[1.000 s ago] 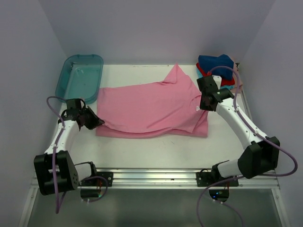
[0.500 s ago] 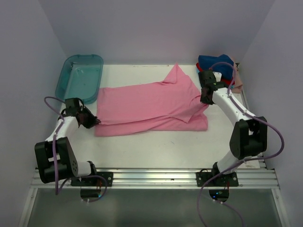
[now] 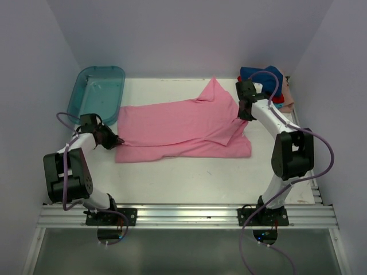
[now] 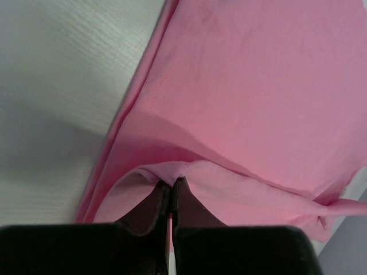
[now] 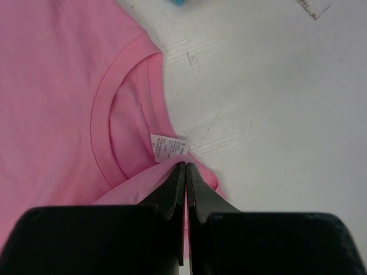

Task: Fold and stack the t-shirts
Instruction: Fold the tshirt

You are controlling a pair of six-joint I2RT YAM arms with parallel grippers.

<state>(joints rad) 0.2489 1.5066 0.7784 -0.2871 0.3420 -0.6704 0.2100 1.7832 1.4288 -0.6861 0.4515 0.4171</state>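
Observation:
The pink t-shirt (image 3: 183, 129) lies spread across the middle of the table, its near part folded back over itself. My left gripper (image 3: 113, 139) is shut on the shirt's left hem edge; in the left wrist view (image 4: 171, 182) the black jaws pinch a fold of pink cloth (image 4: 241, 103). My right gripper (image 3: 241, 114) is shut on the shirt's right edge near the collar; in the right wrist view (image 5: 186, 166) the jaws pinch cloth just below the white tag (image 5: 168, 148). A stack of folded shirts, navy blue (image 3: 261, 74) on top with red and peach beneath, sits at the far right corner.
A translucent teal plastic tub (image 3: 96, 91) stands at the far left. White walls close in the back and both sides. The bare white table (image 3: 189, 177) lies in front of the shirt, down to the metal rail at the near edge.
Both grippers have moved away from me, carrying the shirt's near edge farther back over the shirt. The fold line has shifted back and the shirt looks narrower front to back.

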